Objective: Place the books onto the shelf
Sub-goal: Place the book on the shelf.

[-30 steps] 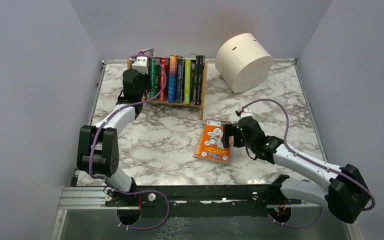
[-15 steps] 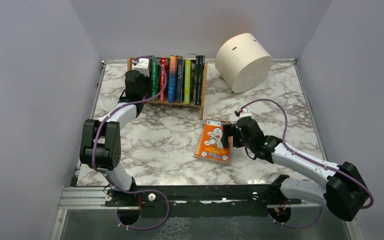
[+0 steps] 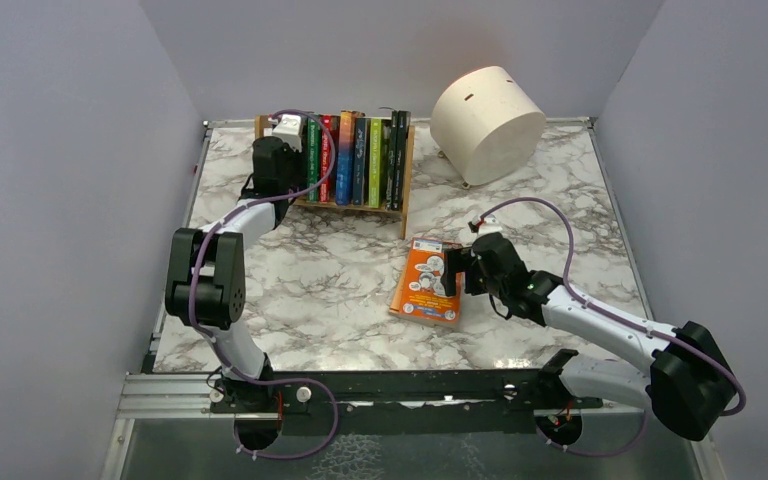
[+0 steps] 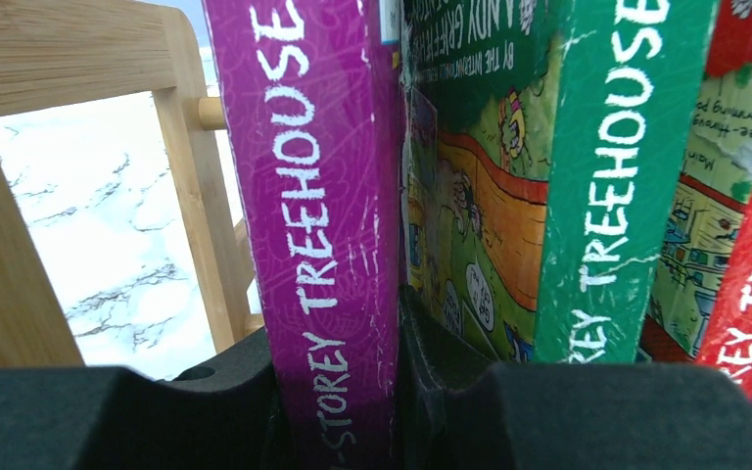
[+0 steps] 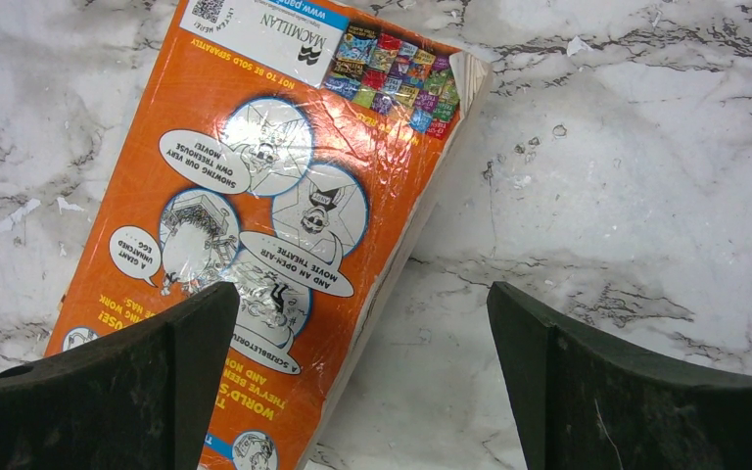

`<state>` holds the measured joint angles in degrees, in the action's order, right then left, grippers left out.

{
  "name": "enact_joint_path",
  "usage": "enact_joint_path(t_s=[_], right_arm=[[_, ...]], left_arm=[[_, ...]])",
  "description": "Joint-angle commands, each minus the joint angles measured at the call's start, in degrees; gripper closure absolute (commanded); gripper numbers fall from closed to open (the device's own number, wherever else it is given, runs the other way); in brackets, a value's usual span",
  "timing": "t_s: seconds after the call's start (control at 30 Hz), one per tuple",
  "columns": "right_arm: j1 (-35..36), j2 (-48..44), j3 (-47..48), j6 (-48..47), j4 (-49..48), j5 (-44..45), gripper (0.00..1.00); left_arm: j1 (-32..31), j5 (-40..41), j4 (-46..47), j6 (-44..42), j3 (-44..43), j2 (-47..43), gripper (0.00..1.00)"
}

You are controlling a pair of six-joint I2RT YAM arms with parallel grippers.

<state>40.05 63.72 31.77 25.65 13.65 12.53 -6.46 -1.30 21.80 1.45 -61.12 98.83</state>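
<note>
Several books (image 3: 360, 160) stand upright in the light-wood shelf (image 3: 405, 200) at the back of the table. At the shelf's left end, my left gripper (image 3: 288, 135) is shut on the spine of a purple book (image 4: 328, 196), which stands upright against a dark green book (image 4: 597, 196). The shelf's ladder end (image 4: 196, 215) is just to the left of it. An orange book (image 3: 426, 282) lies flat in the middle of the table. My right gripper (image 3: 457, 268) hangs open over its right edge (image 5: 392, 264), one finger (image 5: 157, 382) above the cover and the other above bare marble.
A cream cylindrical drum (image 3: 487, 122) lies on its side at the back right. Grey walls close in the marble table (image 3: 310, 290) on three sides. The arm bases sit on a black rail (image 3: 400, 385) at the near edge.
The left gripper has moved right and brought the tilted purple book upright against the row. The right arm has hardly moved.
</note>
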Motion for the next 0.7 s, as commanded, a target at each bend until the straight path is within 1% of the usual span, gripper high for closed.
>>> enact_joint_path(t_s=[0.0, 0.47, 0.5, 0.63, 0.67], right_arm=[[0.3, 0.2, 0.6, 0.1, -1.8, -0.6, 0.03], [0.3, 0.0, 1.0, 0.2, -1.7, -0.9, 0.03], [0.3, 0.0, 1.1, 0.2, -1.6, -0.9, 0.03], [0.3, -0.3, 1.3, 0.1, -1.4, -0.8, 0.03], [0.3, -0.4, 1.2, 0.1, -1.3, -0.9, 0.03]], left_arm=[[0.2, -4.1, 4.4, 1.4, -2.6, 0.9, 1.00], [0.0, -10.0, 4.6, 5.2, -2.8, 1.1, 1.00], [0.0, -9.6, 4.6, 5.3, -2.6, 0.8, 0.98], [0.1, -8.1, 4.6, 5.3, -1.6, -0.4, 0.76], [0.1, -7.9, 4.5, 5.4, -1.4, -0.7, 0.73]])
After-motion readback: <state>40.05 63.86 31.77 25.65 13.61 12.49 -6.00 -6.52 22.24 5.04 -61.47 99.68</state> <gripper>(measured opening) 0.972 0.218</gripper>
